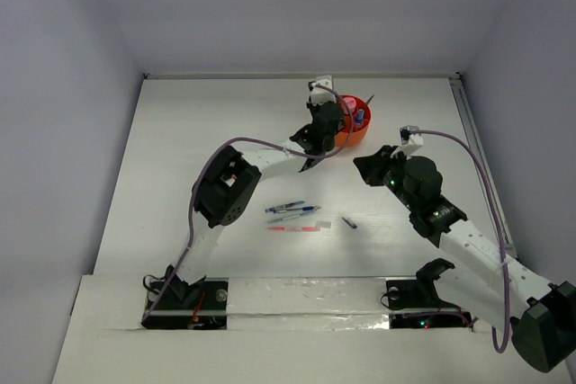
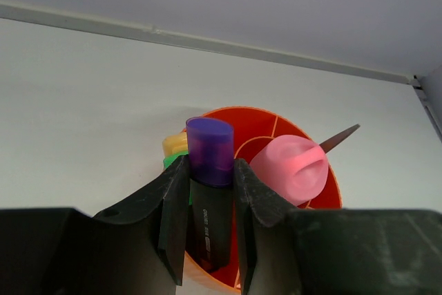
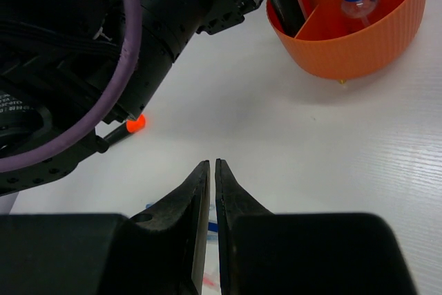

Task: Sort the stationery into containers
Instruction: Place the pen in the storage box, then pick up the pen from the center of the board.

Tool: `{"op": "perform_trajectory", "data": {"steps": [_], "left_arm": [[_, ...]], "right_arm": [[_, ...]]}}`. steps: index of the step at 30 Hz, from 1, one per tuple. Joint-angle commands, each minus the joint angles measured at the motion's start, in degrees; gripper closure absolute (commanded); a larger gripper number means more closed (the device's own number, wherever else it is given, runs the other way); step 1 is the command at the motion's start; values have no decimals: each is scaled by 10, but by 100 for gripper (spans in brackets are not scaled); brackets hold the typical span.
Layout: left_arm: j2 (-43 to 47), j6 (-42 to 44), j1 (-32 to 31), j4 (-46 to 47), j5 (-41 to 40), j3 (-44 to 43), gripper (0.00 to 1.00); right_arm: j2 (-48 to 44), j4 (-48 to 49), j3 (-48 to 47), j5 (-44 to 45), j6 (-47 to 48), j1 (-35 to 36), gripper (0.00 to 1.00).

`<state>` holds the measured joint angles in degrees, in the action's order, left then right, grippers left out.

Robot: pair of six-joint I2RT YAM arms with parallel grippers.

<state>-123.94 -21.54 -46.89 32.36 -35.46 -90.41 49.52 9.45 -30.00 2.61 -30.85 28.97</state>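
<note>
The left gripper [image 2: 210,165] pinches the purple-capped highlighter [image 2: 209,144] upright between its jaws at the left edge of the orange tub [image 2: 261,114], while the right gripper [image 3: 210,170] hangs beside it over the table [image 3: 311,143], jaws nearly pressed together and holding nothing.

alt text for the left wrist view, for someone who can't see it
The left tool is shut on a black highlighter with a purple end, right at the divided orange tub. A pink tube stands inside the tub, which sits on a white table.
</note>
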Motion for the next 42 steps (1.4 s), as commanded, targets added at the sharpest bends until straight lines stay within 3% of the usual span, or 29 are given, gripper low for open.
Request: {"op": "perform_trajectory", "data": {"steps": [1, 5, 6, 13, 19, 23, 24, 25, 26, 28, 29, 34, 36, 39, 42], "left_arm": [[6, 11, -4, 38, -22, 2, 93], [19, 21, -9, 38, -14, 11, 55], [25, 28, -9, 45, -14, 15, 51], [92, 62, -15, 40, -12, 28, 42], [195, 72, -1, -38, 3, 59, 39], [274, 55, 38, -153, 73, 111, 48], [287, 41, 50, -230, 88, 115, 52], [309, 38, 63, -263, 106, 121, 60], [319, 46, 86, -319, 152, 140, 77], [344, 50, 113, -386, 192, 158, 95], [351, 54, 128, -415, 203, 179, 100], [396, 48, 141, -530, 162, 255, 100], [407, 40, 148, -550, 149, 289, 84], [421, 49, 166, -552, 139, 326, 47], [405, 83, 198, -549, 150, 337, 39]], "right_arm": [[-6, 28, -1, 6, 3, 6, 87], [-5, 28, -1, 6, 2, 6, 87], [-4, 29, -1, 5, 2, 6, 86], [3, 29, -2, 3, 3, 6, 86], [-3, 28, -3, -1, 3, 6, 86], [-3, 25, -4, -8, 4, 6, 86], [-2, 23, -6, -14, 4, 6, 87], [-1, 23, -7, -17, 4, 6, 93], [-1, 22, -8, -23, 2, 6, 100], [-1, 22, -10, -40, 2, 6, 100], [-3, 23, -10, -43, 0, 6, 100], [-7, 22, -9, -42, -1, 6, 100], [-7, 21, -9, -38, 0, 6, 98], [-4, 21, -9, -39, 1, 6, 86], [4, 22, -10, -46, 1, 6, 76]]}}
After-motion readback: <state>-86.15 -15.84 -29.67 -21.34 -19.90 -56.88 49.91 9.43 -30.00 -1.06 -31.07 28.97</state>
